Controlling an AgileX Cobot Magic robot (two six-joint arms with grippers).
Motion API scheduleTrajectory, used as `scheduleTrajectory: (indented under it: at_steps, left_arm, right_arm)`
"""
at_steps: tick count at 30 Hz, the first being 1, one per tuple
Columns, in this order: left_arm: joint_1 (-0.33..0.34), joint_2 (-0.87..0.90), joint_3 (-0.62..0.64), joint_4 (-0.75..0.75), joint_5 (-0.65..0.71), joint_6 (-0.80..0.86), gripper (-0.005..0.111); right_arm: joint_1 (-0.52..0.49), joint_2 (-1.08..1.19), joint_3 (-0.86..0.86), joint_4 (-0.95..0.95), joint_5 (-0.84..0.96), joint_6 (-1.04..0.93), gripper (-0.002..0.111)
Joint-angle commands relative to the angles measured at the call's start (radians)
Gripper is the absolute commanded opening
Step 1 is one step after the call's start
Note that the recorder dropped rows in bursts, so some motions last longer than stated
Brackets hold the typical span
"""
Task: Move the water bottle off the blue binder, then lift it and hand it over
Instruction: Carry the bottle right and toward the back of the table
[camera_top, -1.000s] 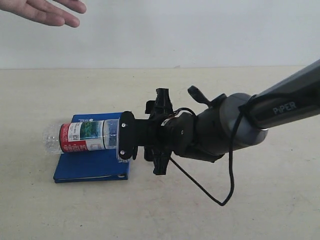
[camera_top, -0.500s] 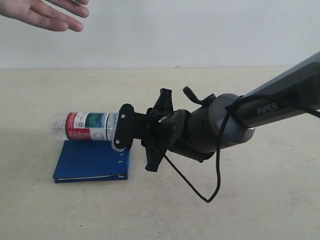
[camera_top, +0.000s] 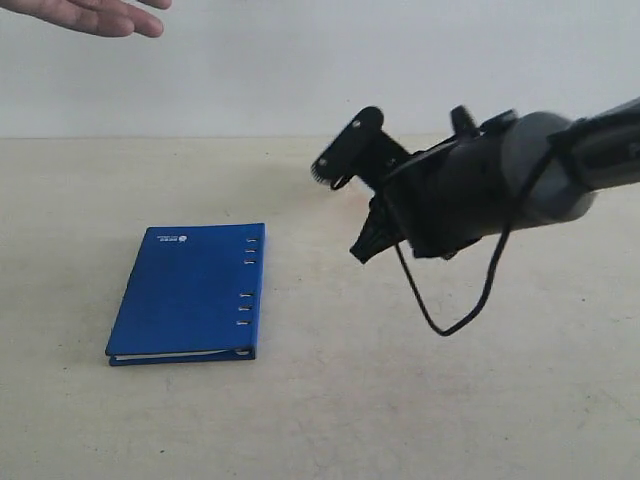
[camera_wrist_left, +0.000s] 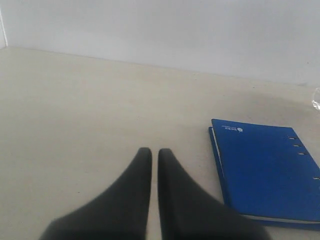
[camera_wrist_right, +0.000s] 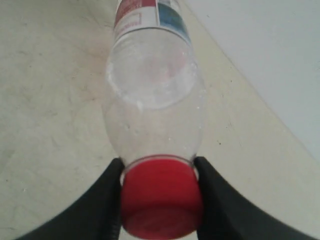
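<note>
The water bottle shows in the right wrist view, clear with a red cap and part of its label, and a bit of it at the right edge of the left wrist view. My right gripper is shut on that cap, one finger on each side. In the exterior view my right gripper is raised above the table to the right of the blue binder, and the bottle is hidden there. The binder lies flat and bare, also seen in the left wrist view as the binder. My left gripper is shut on nothing, raised over the table beside the binder.
A person's open hand hovers at the top left of the exterior view. The right arm and its loose cable reach in from the right. A white wall bounds the table at the back.
My right gripper has lifted the bottle off the binder and swung up and to the right. The binder now lies bare. The hand stays at the top left.
</note>
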Motion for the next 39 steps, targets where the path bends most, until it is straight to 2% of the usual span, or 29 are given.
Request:
scheduleTrajectory:
  at_steps: [1, 10, 22, 32, 36, 39]
  left_arm:
    - [0.001, -0.003, 0.003, 0.003, -0.005, 0.004, 0.004]
    - [0.001, -0.003, 0.003, 0.003, -0.005, 0.004, 0.004]
    - [0.001, -0.003, 0.003, 0.003, -0.004, 0.004, 0.004]
    - [0.001, -0.003, 0.003, 0.003, -0.004, 0.004, 0.004]
    - [0.001, -0.003, 0.003, 0.003, -0.004, 0.004, 0.004]
    - [0.001, -0.003, 0.003, 0.003, -0.004, 0.004, 0.004]
  right_arm:
    - [-0.063, -0.127, 0.032, 0.068, 0.079, -0.011, 0.0]
    - [-0.135, -0.231, 0.075, 0.107, 0.069, -0.011, 0.0]
    - [-0.174, -0.234, 0.077, 0.114, 0.084, 0.139, 0.0]
    - [-0.264, -0.234, 0.077, 0.105, 0.114, 0.157, 0.0]
    - [-0.274, -0.234, 0.077, 0.095, 0.188, 0.154, 0.0]
    - [-0.28, -0.234, 0.075, 0.064, 0.146, 0.204, 0.0]
